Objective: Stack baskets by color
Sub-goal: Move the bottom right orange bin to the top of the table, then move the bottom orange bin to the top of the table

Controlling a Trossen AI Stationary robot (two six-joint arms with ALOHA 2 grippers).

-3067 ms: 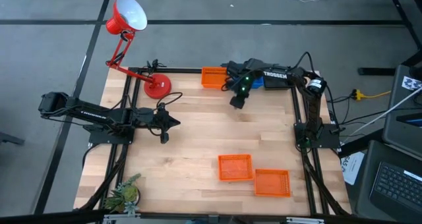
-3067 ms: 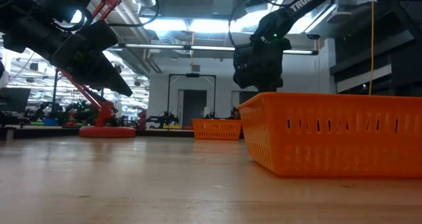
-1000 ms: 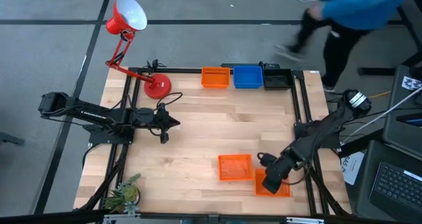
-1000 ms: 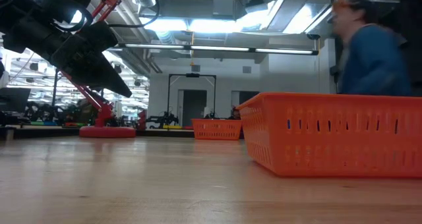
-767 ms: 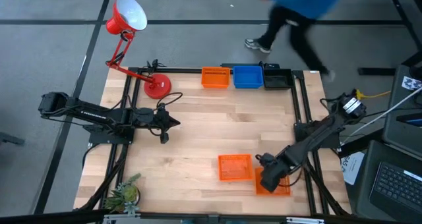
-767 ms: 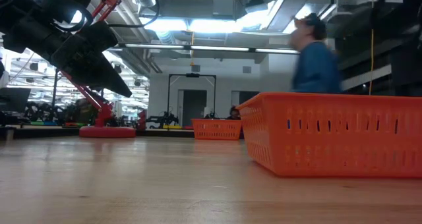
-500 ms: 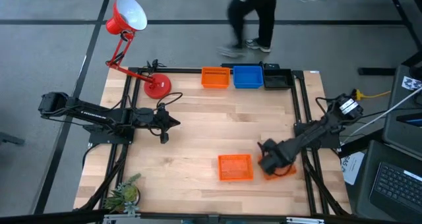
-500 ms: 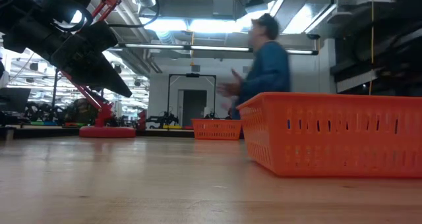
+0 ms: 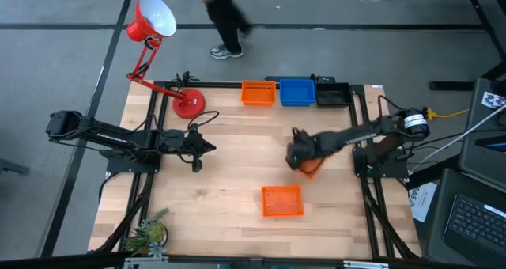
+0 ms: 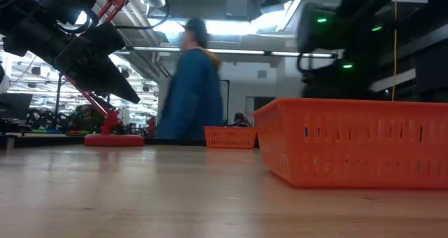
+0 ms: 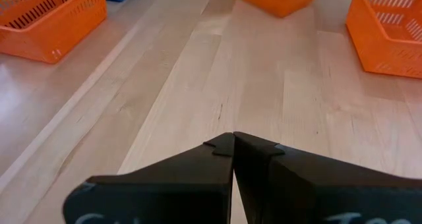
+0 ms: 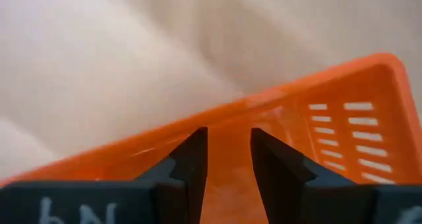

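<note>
Left to right across the table, seen from above.

Left gripper [image 9: 207, 149] is parked over the left-middle of the table [image 9: 229, 182], fingers pressed together, holding nothing. The red desk lamp [image 9: 154, 32] stands on the far-left corner.

Far edge, one row: an orange basket [image 9: 257, 93], a blue basket [image 9: 297, 92] just beside it, then a black basket [image 9: 332, 96].

Near-centre: a second orange basket [image 9: 281, 201] sits flat on the wood, well apart from that row.

Right gripper [image 9: 299, 153] is mid-table, above the wood, fingers part open inside a third orange basket [image 9: 310, 168], moving it along. The right wrist view shows the two fingers inside the basket and its rim running across beyond their tips. Only a sliver of it shows under the gripper from above.

A person [image 9: 221, 20] is walking past the far side, off the table.

Handling, my read: thin perforated plastic, light, and the wall likely flexes under a pinch. A one-wall grip lets it swing and tilt. Best hold is mid-span of a wall, close under the stiffer top rim. Smooth plastic could slip if jerked. Not fragile. Identical shells should nest if dropped in square, but a tilted entry may catch on the lower rim.
</note>
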